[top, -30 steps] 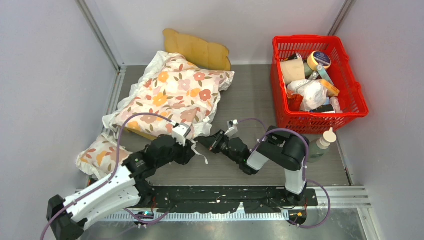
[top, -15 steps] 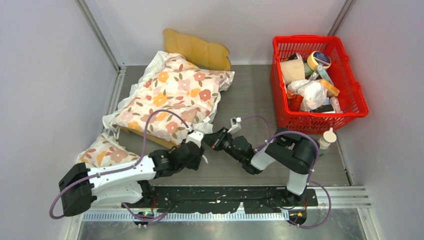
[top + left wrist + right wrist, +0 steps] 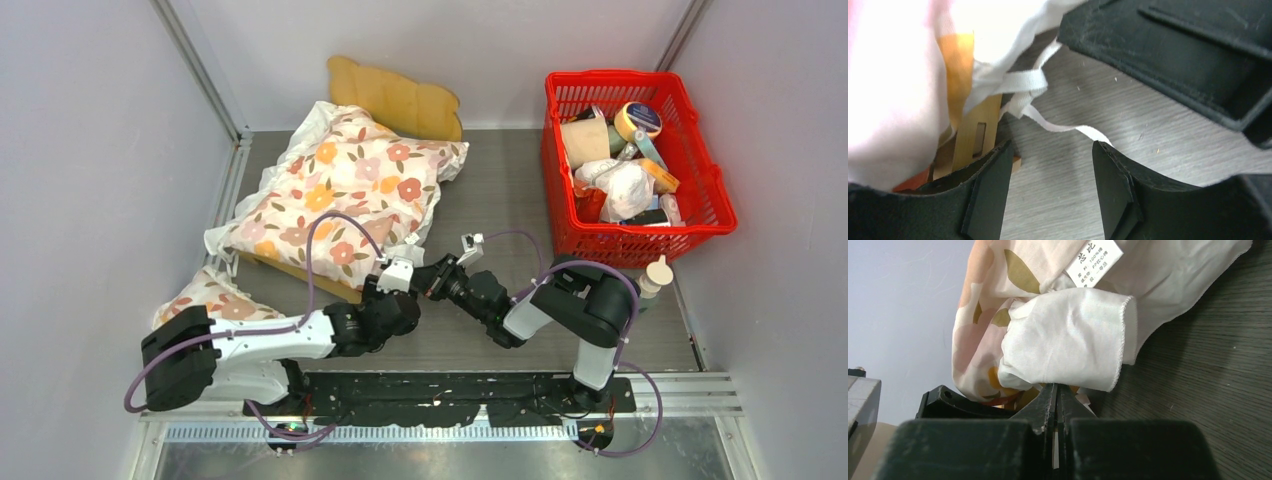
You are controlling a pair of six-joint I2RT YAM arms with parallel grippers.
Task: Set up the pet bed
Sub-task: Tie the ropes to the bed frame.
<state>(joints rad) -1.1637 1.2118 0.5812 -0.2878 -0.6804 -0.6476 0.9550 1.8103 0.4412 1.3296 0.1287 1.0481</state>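
Top view: pet bed (image 3: 395,100) at upper left of centre, mostly under the floral cushion (image 3: 340,195). Only the left wrist shows the white strap (image 3: 1058,127); only the right wrist shows the label (image 3: 1096,256). Left gripper (image 3: 400,270) has shifted right, jaws wide apart, empty. Right gripper (image 3: 1055,390) pinched together on the cushion hem.

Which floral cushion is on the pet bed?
The larger floral cushion, lying over the pet bed; the smaller floral cushion sits off it, at the near left.
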